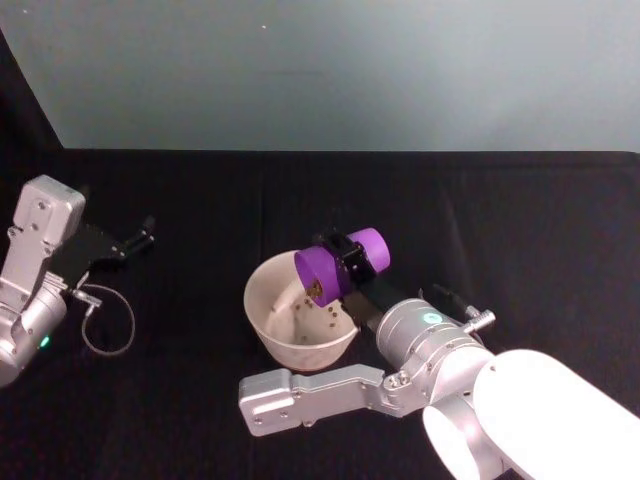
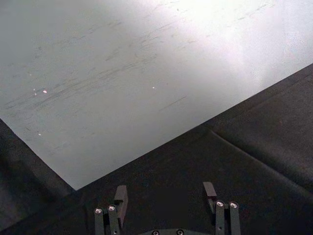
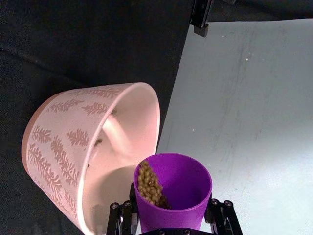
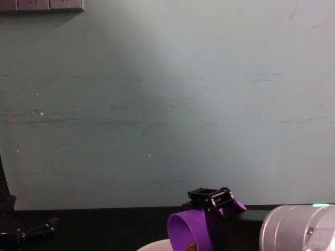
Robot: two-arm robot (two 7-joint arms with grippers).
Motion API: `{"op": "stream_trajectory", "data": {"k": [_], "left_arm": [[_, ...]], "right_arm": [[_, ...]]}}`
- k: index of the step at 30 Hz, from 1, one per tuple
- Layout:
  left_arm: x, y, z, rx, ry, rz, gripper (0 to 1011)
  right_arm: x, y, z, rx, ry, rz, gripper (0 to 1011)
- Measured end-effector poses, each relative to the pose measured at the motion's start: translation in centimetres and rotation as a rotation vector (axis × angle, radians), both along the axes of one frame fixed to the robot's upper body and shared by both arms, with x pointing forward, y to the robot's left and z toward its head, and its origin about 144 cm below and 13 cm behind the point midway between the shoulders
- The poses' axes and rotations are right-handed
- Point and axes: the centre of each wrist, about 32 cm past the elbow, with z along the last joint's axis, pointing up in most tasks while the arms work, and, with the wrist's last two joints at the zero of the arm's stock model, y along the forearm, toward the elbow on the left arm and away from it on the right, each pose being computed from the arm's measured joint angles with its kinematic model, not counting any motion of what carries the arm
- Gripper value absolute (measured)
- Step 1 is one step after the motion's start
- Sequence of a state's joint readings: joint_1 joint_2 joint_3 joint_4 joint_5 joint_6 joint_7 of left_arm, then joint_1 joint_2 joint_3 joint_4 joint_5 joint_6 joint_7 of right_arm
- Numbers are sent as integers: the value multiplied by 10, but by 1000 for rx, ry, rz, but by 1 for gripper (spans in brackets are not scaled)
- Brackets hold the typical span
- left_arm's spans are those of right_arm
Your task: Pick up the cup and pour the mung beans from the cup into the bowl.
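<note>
Clamped in the right gripper (image 1: 350, 258), whose black fingers (image 3: 121, 219) look matt, the bright purple plastic cup (image 3: 188, 188) is smooth with a soft sheen. The dull greenish-brown mung beans (image 3: 149, 185) lie inside it. Just beside the gripper, the pale pink round bowl (image 3: 63, 147) looks smooth and faintly glossy, leaf-printed outside. Beneath, the black cloth (image 3: 73, 39) is matt.

The left gripper (image 2: 165, 188) holds its two dark fingers (image 2: 121, 198) spread well apart, with nothing between them. Small bright screws (image 2: 220, 203) dot the links behind each fingertip. Under and ahead of the fingers lies a black cloth (image 2: 254, 147), and a raised crease (image 2: 244, 152) crosses it beyond one fingertip. Farther ahead, a pale grey-blue wall (image 2: 122, 73) meets the cloth's edge.
</note>
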State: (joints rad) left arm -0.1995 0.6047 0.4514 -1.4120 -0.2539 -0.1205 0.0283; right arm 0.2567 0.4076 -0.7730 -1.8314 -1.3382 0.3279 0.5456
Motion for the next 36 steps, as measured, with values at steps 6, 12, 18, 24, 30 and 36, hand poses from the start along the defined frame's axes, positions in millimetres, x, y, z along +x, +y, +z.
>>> {"op": "stream_trajectory", "data": {"k": [6, 12, 18, 24, 30, 36], "left_arm": [[0, 0, 0, 0, 0, 0, 1000], [0, 0, 0, 0, 0, 0, 1000], [0, 0, 0, 0, 0, 0, 1000], [0, 0, 0, 0, 0, 0, 1000], [0, 0, 0, 0, 0, 0, 1000], [0, 0, 0, 0, 0, 0, 1000]], "right_arm": [[0, 1, -1, -5, -3, 1, 728], [0, 1, -1, -7, -2, 2, 726], [-1, 1, -1, -8, 0, 3, 726], [-1, 2, -2, -9, 1, 3, 726], [-1, 2, -1, -11, -1, 3, 728], [0, 2, -1, -14, -4, 4, 726]]}}
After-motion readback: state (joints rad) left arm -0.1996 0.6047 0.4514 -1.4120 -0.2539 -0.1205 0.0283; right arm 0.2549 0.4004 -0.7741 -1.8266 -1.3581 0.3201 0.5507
